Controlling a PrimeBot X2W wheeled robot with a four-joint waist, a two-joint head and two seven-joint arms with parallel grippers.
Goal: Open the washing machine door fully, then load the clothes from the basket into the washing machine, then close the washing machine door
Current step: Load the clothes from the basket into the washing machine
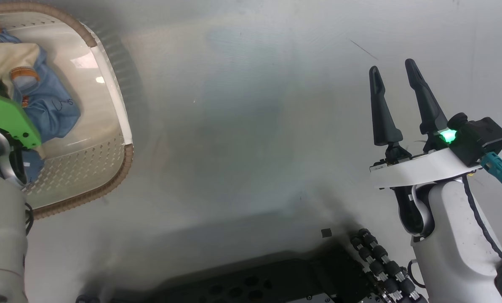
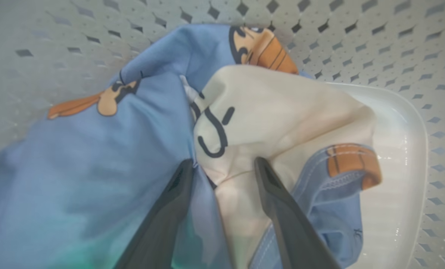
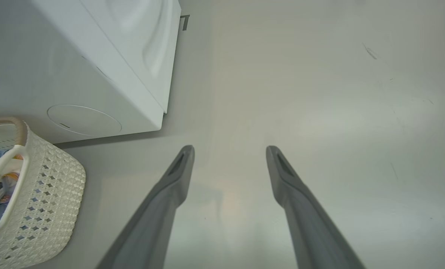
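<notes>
The cream basket (image 1: 126, 160) with its brown rim stands on the floor at the upper left of the head view. Inside lie the clothes (image 1: 53, 109), light blue with orange prints, plus a cream piece (image 2: 282, 112). My left arm reaches down into the basket. In the left wrist view my left gripper (image 2: 223, 162) is open, its fingers straddling a fold of the cream piece, with blue fabric (image 2: 95, 157) to the left. My right gripper (image 1: 392, 66) hangs open over bare floor, holding nothing. The washing machine (image 3: 95, 74) shows its lower white corner. The washing machine door is out of view.
The basket (image 3: 47, 186) stands just in front of the machine's lower panel, which carries a round cover (image 3: 84, 119). Grey floor (image 1: 251, 126) stretches between the basket and my right arm. My dark base (image 1: 276, 282) fills the bottom edge of the head view.
</notes>
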